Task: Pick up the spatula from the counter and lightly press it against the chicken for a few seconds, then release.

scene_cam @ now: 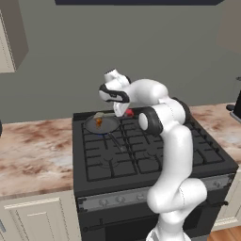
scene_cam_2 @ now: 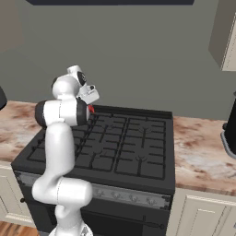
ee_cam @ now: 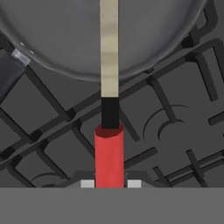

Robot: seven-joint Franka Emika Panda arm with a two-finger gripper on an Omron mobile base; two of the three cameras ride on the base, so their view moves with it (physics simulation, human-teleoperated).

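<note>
My gripper (ee_cam: 110, 183) is shut on the red handle of the spatula (ee_cam: 109, 148). Past a short black neck, its beige blade (ee_cam: 109, 48) reaches out over the rim of the grey pan (ee_cam: 52, 39). In the left base view the pan (scene_cam: 109, 127) sits on the back left burner with a small orange piece of chicken (scene_cam: 99, 122) in it. The spatula blade (scene_cam: 100, 114) hangs just above the chicken; whether it touches I cannot tell. The gripper (scene_cam: 123, 111) is to the right of the pan. A bit of red handle (scene_cam_2: 91, 109) shows below the hand in the right base view.
The pan's dark handle (scene_cam: 117, 142) points toward the stove's front. The black stove (scene_cam_2: 138, 152) has raised grates. Marble counter (scene_cam: 33, 150) runs on both sides. A dark appliance (scene_cam_2: 229, 129) stands on the right counter.
</note>
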